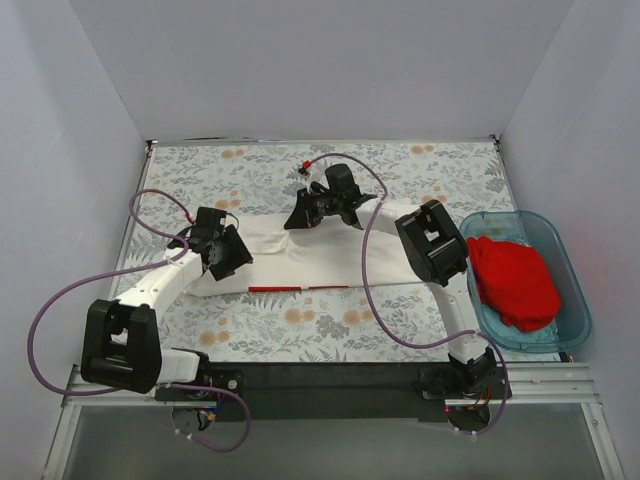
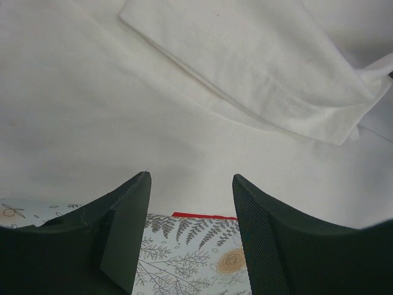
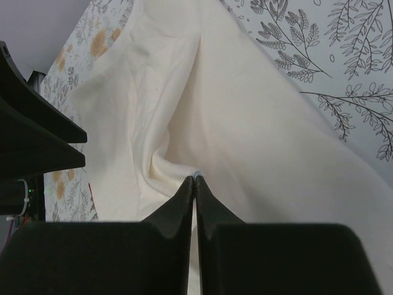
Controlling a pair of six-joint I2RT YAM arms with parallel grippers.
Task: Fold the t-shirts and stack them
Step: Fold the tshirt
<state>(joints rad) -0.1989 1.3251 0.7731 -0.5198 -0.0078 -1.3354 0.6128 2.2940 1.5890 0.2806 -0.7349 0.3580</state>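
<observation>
The white t-shirt (image 1: 330, 255) lies across the middle of the table as a long folded band, with a thin red strip (image 1: 298, 288) along its near edge. My left gripper (image 1: 232, 258) is open over the shirt's left end. In the left wrist view its jaws (image 2: 191, 178) stand apart and empty over the near hem and red strip (image 2: 202, 216), and a folded-over sleeve (image 2: 258, 67) lies beyond them. My right gripper (image 1: 300, 214) is shut on a pinch of white cloth (image 3: 195, 177) at the shirt's far edge, pulling it into a ridge. The red t-shirt (image 1: 515, 285) lies bunched in the tub.
A translucent blue plastic tub (image 1: 575, 300) stands at the right edge of the table. The floral tablecloth (image 1: 260, 170) covers the table. White walls close in the left, right and back. Purple cables (image 1: 365, 270) loop over the shirt and beside the left arm.
</observation>
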